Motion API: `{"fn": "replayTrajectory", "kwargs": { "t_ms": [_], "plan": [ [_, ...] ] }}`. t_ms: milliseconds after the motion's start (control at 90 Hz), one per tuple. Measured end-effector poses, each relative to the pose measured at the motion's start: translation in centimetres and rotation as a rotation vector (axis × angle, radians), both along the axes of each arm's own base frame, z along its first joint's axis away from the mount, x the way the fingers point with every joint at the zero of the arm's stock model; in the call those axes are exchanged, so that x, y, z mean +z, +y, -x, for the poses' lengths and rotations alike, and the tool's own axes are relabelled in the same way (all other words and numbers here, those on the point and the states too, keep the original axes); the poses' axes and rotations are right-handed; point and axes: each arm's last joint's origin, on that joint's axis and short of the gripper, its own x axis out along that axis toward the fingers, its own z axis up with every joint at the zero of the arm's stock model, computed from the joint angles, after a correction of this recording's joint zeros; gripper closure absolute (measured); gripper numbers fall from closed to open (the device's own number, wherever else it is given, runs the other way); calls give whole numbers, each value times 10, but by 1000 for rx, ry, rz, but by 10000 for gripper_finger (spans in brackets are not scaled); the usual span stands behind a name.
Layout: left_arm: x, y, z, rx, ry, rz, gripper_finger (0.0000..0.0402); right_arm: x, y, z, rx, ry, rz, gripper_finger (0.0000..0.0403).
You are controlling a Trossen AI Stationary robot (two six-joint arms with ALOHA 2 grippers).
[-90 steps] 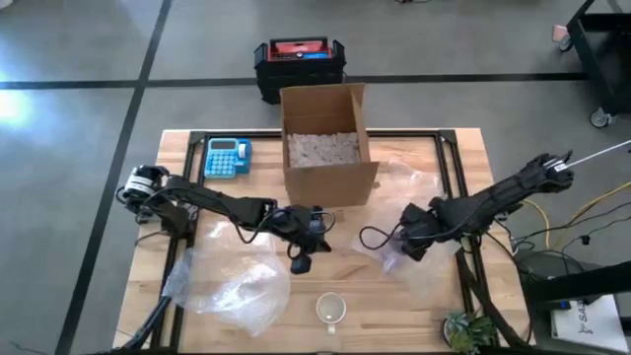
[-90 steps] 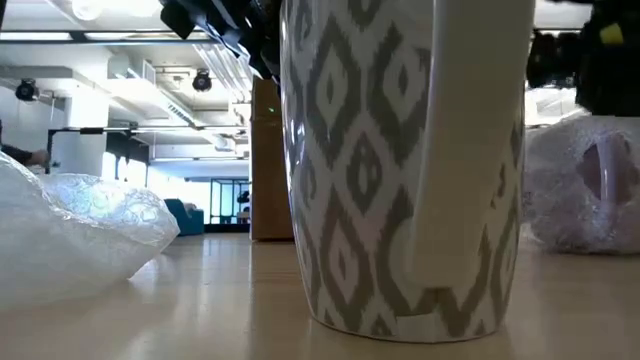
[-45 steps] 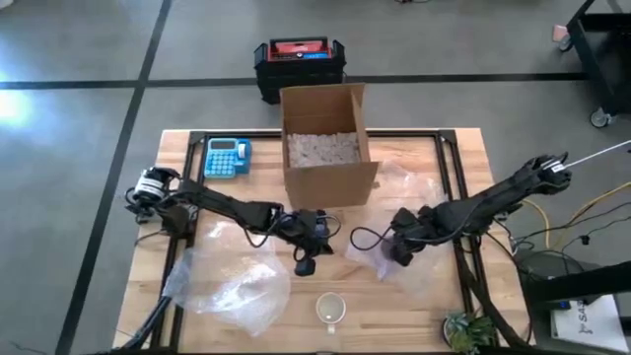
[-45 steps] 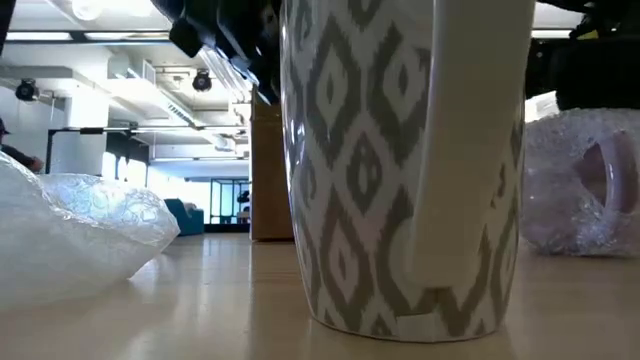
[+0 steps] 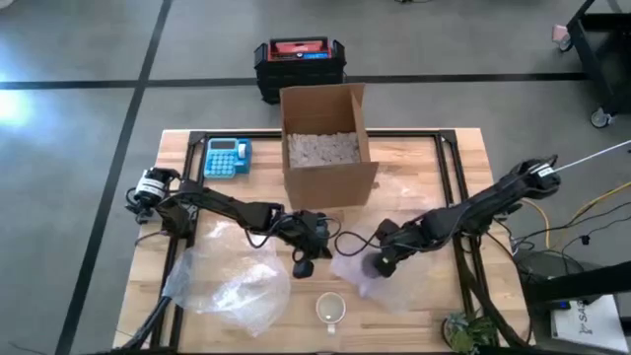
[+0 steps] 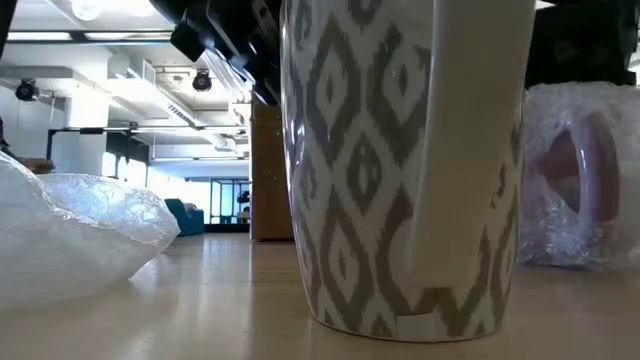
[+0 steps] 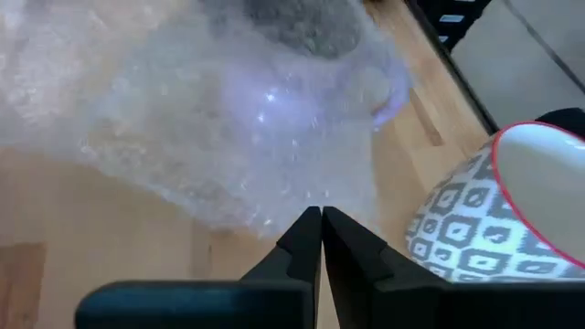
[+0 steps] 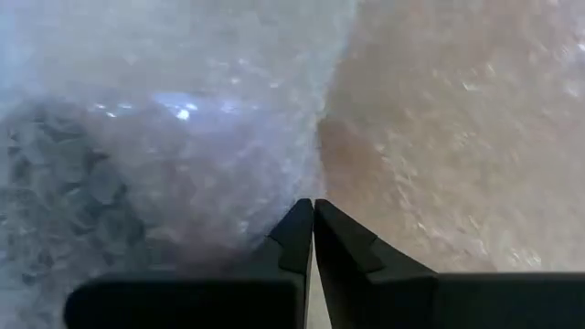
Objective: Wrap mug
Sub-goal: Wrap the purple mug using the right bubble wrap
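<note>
A patterned mug (image 5: 331, 309) with a grey-and-white diamond print stands upright at the near edge of the wooden table (image 5: 463, 158), unwrapped, close to the low camera so that it fills that view (image 6: 400, 170); the left wrist view catches its white inside and red rim (image 7: 512, 210).

The left gripper (image 5: 304, 264) hangs just beyond the mug, left of the table's middle, its two dark fingers (image 7: 311, 239) pressed together with nothing between them. Just right of it lies a second mug bundled in bubble wrap (image 5: 367, 268), seen through the plastic in the low view with its handle facing the camera (image 6: 578, 180).

The right gripper (image 5: 385, 264) sits at that bundle — its fingers (image 8: 306, 228) are closed tip to tip and pushed against the wrap, which fills the right wrist view; whether a fold of plastic is pinched between them cannot be told.

A loose crumpled sheet of bubble wrap (image 5: 232, 281) lies at the near left of the table. At the far side stands an open cardboard box (image 5: 325, 148) with pale packing fill inside, and left of it a blue calculator (image 5: 227, 158). On the floor beyond the table is a black crate with a red top (image 5: 299, 61).
</note>
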Motion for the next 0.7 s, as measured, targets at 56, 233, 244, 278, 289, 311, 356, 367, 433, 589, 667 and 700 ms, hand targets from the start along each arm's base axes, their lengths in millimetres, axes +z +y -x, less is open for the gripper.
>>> {"fn": "replayTrajectory", "kwargs": {
  "t_ms": [56, 233, 244, 278, 289, 311, 356, 367, 433, 589, 667, 700],
  "plan": [
    [1, 0, 0, 0, -3, 1, 402, 7, 0, 0, 23, 14, 14, 403],
    [5, 0, 0, 6, -33, 15, 402, 41, -5, 9, 62, 99, 102, 403],
    [6, 0, -1, 6, -37, 17, 402, 43, -5, 10, 63, 102, 108, 403],
    [7, 0, -2, 12, -51, 27, 402, 48, -6, 10, 71, 103, 123, 403],
    [8, 0, -2, 13, -58, 30, 402, 50, -6, 10, 74, 102, 129, 403],
    [9, 0, -3, 16, -74, 38, 402, 53, -6, 10, 77, 96, 139, 403],
    [12, -1, -4, 17, -101, 46, 402, 59, -7, 9, 89, 76, 157, 403],
    [12, -1, -4, 17, -106, 48, 402, 60, -7, 9, 91, 69, 160, 403],
    [15, -1, -6, 17, -131, 53, 402, 69, -5, 6, 114, 34, 161, 403],
    [15, -1, -6, 20, -137, 59, 402, 91, 3, -4, 239, -82, 166, 403],
    [16, -1, -6, 24, -143, 69, 402, 95, 13, -11, 315, -170, 164, 403],
    [16, -2, -7, 25, -147, 72, 402, 94, 17, -15, 337, -203, 161, 403]
  ]
}}
